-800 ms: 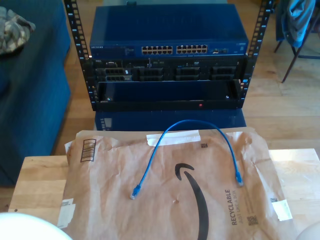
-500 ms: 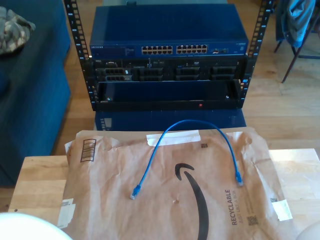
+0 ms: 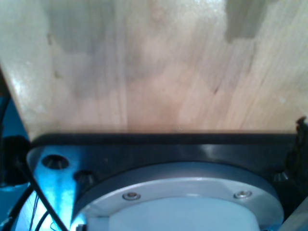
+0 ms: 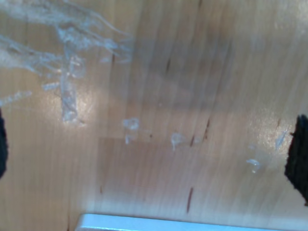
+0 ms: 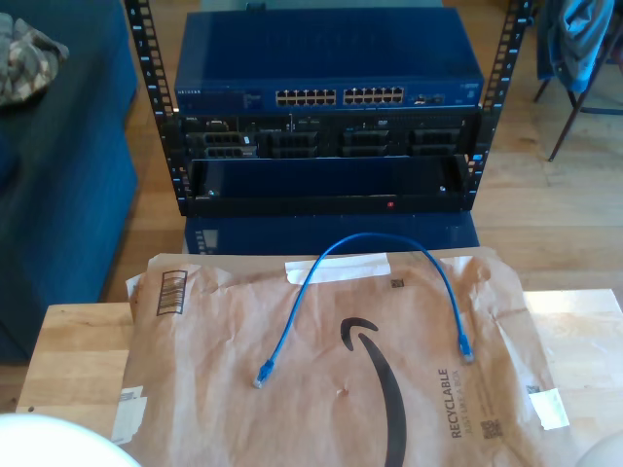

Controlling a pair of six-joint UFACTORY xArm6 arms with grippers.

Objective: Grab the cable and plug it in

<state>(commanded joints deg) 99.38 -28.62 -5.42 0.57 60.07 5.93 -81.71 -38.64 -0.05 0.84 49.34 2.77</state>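
**Grippers: both open, cable loose on the mailer**

My first gripper and my second gripper: both stand open; both wrist views face blurry wood grain. One thin blue cable (image 5: 362,248), arched, two clear plugs, lies mid-frame on one crinkled brown paper mailer (image 5: 234,409) on the wooden table (image 5: 73,355). One blue switch (image 5: 326,68) upper centre.

The exterior view looks down from high in front across the wooden desk (image 5: 78,360) toward a server rack (image 5: 326,107). Both wrist views face bare desk wood at very close range.
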